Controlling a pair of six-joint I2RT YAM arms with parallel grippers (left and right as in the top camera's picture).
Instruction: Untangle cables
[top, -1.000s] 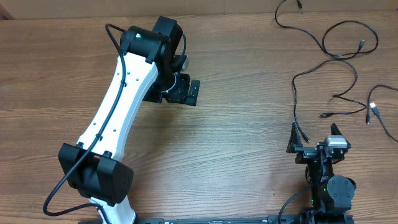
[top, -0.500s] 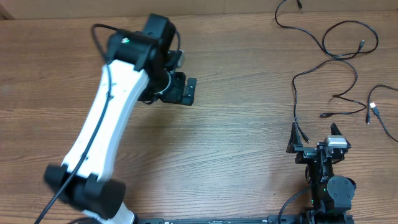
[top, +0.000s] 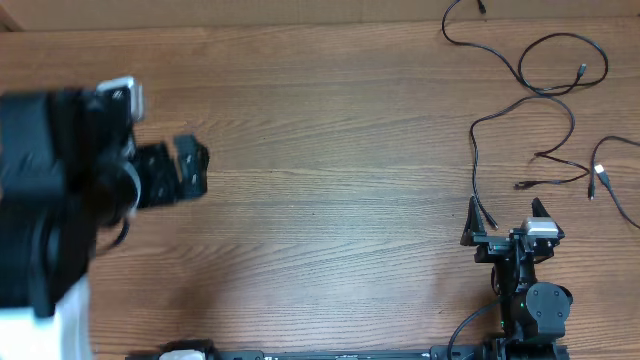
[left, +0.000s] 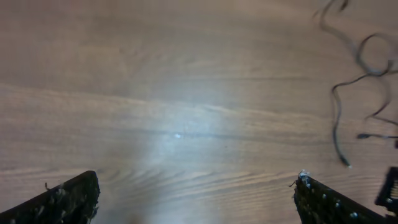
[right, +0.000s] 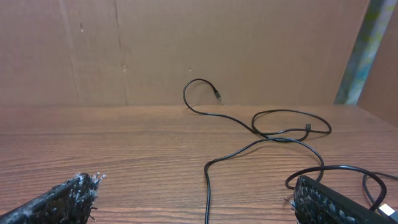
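Blur is smearing the left arm (top: 45, 200) at the wood-grain counter's (top: 340, 150) left edge, its claw (top: 178, 170) gaping wide and empty. Right claw (top: 505, 222) is sitting low at near right, spread, gripping nothing. Thin black cables (top: 545, 90) are looping across the far right, partly cut off.

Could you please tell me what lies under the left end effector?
Beneath the left end effector, only bare table shows; the cables lie far off. Spots its fingers cover are hidden.
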